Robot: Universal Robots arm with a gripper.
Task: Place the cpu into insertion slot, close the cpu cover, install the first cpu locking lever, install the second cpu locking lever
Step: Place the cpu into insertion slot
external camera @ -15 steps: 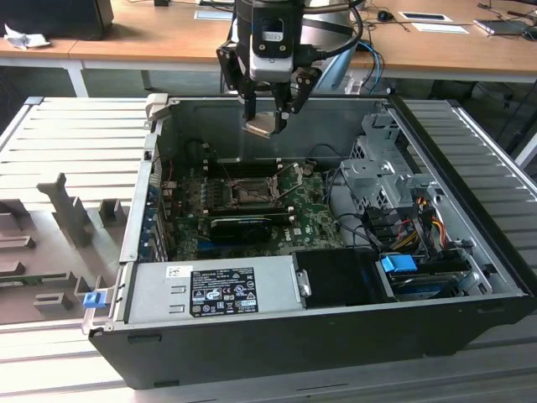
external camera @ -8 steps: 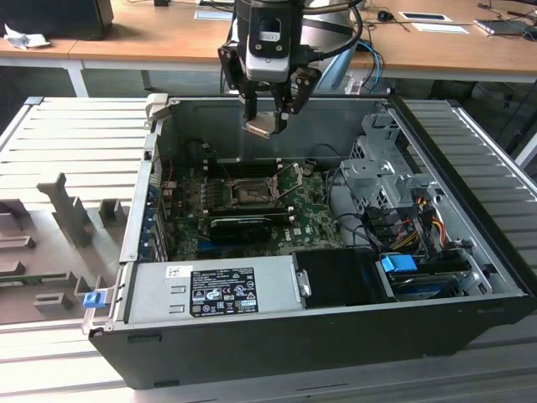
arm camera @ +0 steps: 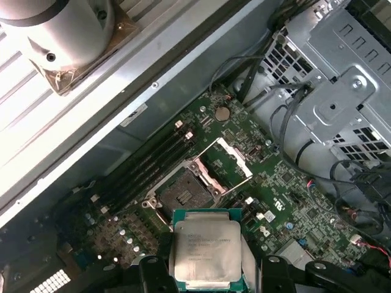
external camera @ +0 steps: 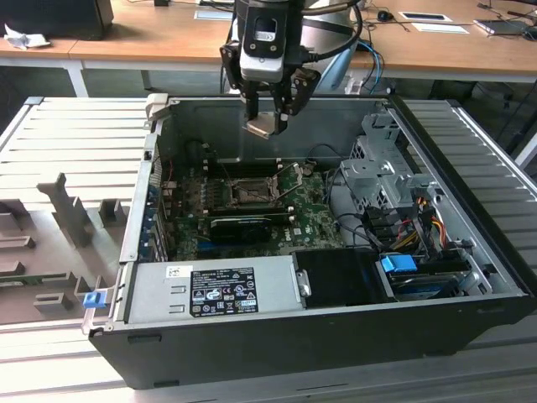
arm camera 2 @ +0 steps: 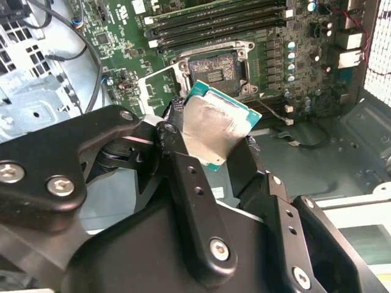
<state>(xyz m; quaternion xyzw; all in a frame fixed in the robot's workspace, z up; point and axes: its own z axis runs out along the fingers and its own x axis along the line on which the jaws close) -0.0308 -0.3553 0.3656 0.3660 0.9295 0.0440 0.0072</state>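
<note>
- my claw: matte black linkage arms, chunky and rounded
- fingers are long black bars with little holes and silver screws
- wrist housing is black with a pale grey faceplate
- black cables looping off it

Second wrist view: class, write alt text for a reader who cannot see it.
The black two-fingered gripper holds a small square silver-faced chip, the cpu, above the open black square insertion slot on a green circuit board.
</note>
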